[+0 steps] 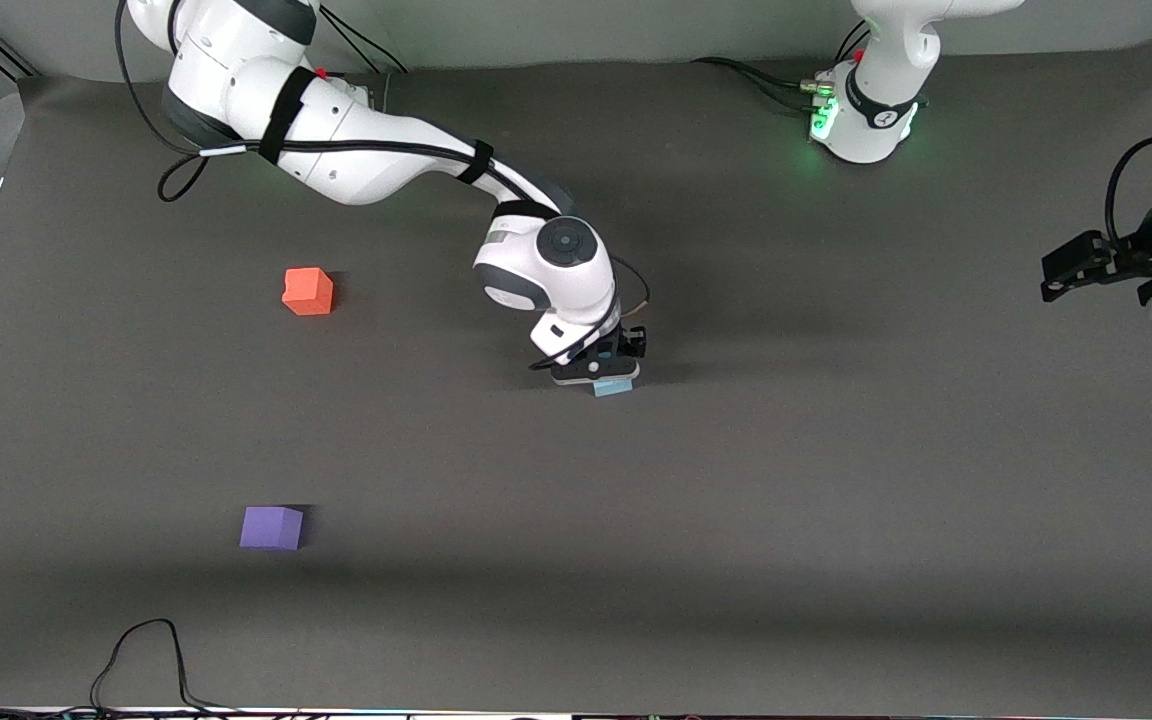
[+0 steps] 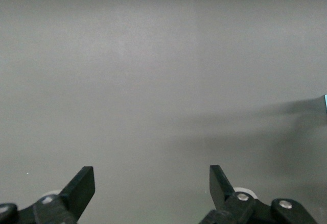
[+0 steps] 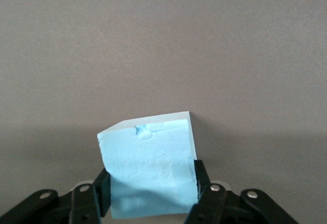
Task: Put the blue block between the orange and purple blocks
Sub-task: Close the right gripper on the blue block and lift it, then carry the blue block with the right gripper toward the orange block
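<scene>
The light blue block (image 1: 613, 387) sits at the middle of the table, mostly hidden under my right gripper (image 1: 604, 372). In the right wrist view the blue block (image 3: 150, 168) fills the space between the fingers, which press on its two sides, and its lower face is on or just above the mat. The orange block (image 1: 308, 291) lies toward the right arm's end of the table. The purple block (image 1: 272, 527) lies nearer to the front camera than the orange one. My left gripper (image 1: 1071, 267) waits open and empty over the left arm's end; it also shows in the left wrist view (image 2: 152, 185).
A black cable (image 1: 141, 660) lies on the mat at the edge nearest the front camera. The left arm's base (image 1: 866, 110) stands at the table's robot edge. The dark grey mat (image 1: 736, 500) covers the table.
</scene>
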You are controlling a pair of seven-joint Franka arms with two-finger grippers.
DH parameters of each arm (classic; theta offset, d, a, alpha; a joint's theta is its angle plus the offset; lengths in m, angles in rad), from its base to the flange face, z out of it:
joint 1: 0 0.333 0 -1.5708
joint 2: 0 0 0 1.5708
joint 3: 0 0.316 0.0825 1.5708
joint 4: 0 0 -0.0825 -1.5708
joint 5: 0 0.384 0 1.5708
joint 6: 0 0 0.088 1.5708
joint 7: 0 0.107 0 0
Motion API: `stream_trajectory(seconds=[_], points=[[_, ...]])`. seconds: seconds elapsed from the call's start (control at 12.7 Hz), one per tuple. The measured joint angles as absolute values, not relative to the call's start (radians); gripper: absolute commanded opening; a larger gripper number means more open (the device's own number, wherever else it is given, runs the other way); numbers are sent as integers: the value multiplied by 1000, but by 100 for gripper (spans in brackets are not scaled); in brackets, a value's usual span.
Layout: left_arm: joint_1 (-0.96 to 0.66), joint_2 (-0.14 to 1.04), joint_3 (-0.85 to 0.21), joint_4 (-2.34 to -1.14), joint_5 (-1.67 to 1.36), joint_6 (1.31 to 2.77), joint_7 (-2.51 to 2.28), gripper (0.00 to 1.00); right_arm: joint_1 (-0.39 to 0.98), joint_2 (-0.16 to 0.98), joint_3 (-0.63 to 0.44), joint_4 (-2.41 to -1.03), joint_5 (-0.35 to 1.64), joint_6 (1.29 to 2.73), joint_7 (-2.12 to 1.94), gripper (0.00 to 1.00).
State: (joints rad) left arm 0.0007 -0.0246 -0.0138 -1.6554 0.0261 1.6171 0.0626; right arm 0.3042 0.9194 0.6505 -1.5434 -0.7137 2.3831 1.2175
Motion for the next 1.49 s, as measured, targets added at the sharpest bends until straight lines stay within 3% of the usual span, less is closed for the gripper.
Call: stream_trajectory(seconds=[0.39,0.63,0.79,1.18,1.49], points=[[-19,-33,-7,-1649,26,1597,42,100,238,864,681,-1524,-714,2314,1218,28],[-20,-33,-5,-1646,25,1594,42,100,46,766,797,-1611,-714,2246,1188,28],[-21,-31,-5,-1645,24,1591,42,100,-59,681,815,-1723,-695,2245,1116,28],[-24,-22,-5,-1645,24,1586,42,100,-4,437,509,-1840,-211,2246,648,28],[-26,-19,-5,-1645,24,1584,42,100,-6,264,271,-2000,-74,2255,323,28]])
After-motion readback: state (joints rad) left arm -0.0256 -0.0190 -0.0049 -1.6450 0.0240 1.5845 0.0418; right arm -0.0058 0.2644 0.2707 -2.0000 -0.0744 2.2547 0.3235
